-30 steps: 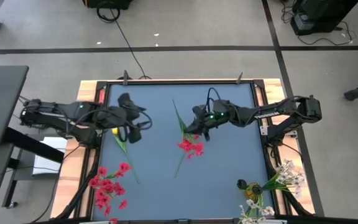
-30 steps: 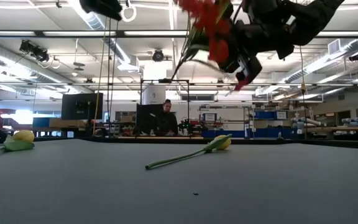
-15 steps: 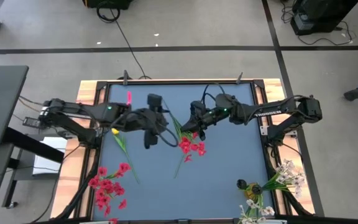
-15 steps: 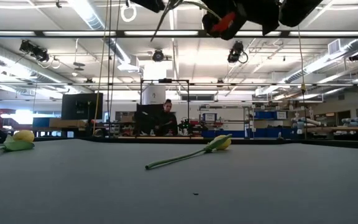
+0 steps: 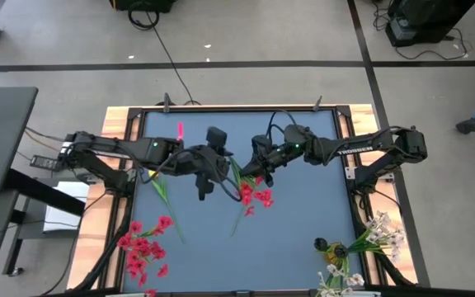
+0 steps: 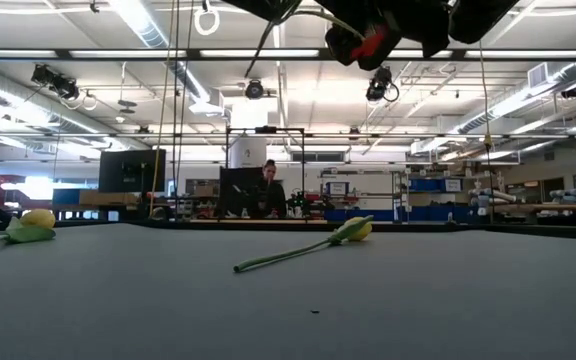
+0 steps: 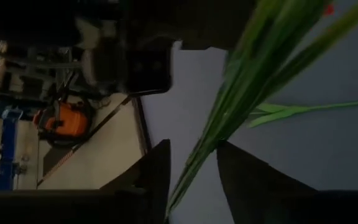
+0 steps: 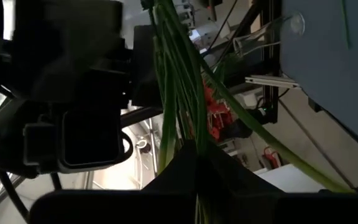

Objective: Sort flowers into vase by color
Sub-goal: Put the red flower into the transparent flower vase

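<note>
Above the middle of the table (image 5: 303, 247), my right claw (image 5: 258, 167) is clamped on the green stems of a red flower cluster (image 5: 254, 195), holding it up so the stems reach toward my left claw (image 5: 221, 169). That one straddles the same stems, one finger (image 7: 157, 174) on either side with a gap showing, so I judge this a handover not yet sealed. Red flowers (image 5: 143, 243) already stand at the near left corner and white sprays (image 5: 369, 239) at the near right; yellow tulips (image 6: 353, 230) lie on the surface. Their vases are mostly cut off, and whether my left pads touch the stems I cannot make out.
</note>
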Controlling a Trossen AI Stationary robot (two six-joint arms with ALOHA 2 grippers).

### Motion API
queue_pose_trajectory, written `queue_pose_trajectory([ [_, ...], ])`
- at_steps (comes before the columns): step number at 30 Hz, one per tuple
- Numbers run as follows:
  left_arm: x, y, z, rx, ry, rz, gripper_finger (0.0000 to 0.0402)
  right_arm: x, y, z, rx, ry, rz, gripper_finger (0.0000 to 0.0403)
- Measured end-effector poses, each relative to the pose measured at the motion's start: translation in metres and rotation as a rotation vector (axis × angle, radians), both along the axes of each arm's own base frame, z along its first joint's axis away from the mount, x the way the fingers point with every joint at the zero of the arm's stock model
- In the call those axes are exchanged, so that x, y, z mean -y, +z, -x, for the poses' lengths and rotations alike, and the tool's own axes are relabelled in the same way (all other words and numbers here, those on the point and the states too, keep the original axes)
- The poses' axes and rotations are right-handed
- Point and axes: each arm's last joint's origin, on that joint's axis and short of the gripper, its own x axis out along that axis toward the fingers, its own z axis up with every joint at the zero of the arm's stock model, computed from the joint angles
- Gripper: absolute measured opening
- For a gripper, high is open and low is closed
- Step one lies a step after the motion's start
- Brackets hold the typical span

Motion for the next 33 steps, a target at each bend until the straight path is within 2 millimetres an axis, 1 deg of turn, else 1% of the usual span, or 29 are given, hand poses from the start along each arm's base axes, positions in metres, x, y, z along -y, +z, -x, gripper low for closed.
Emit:
queue_pose_trajectory([
  [6,0.000,-0.002,-0.002,-0.012,-0.016,-0.009,0.0095,-0.001,0.000,-0.001,0.015,-0.035,0.022,0.0029],
  [13,-0.002,-0.003,-0.002,-0.033,-0.036,-0.041,0.0013,-0.002,0.001,-0.001,0.038,-0.044,0.050,0.0038],
  [18,-0.004,-0.003,-0.002,-0.038,-0.021,-0.031,0.0006,-0.001,0.002,-0.001,0.058,-0.076,0.072,0.0039],
  [22,-0.006,-0.003,-0.001,-0.013,0.038,0.023,0.0003,0.003,0.008,-0.001,0.157,-0.133,0.181,0.0045],
  [26,-0.017,0.001,0.004,0.048,0.149,0.155,0.0002,0.007,0.008,-0.001,0.209,-0.150,0.293,0.0078],
  [30,-0.033,0.004,0.012,0.066,0.217,0.304,0.0001,0.011,0.008,-0.001,0.239,-0.220,0.415,0.0135],
  [33,-0.040,0.007,0.022,0.054,0.243,0.372,0.0001,0.016,0.014,0.000,0.309,-0.304,0.504,0.0178],
])
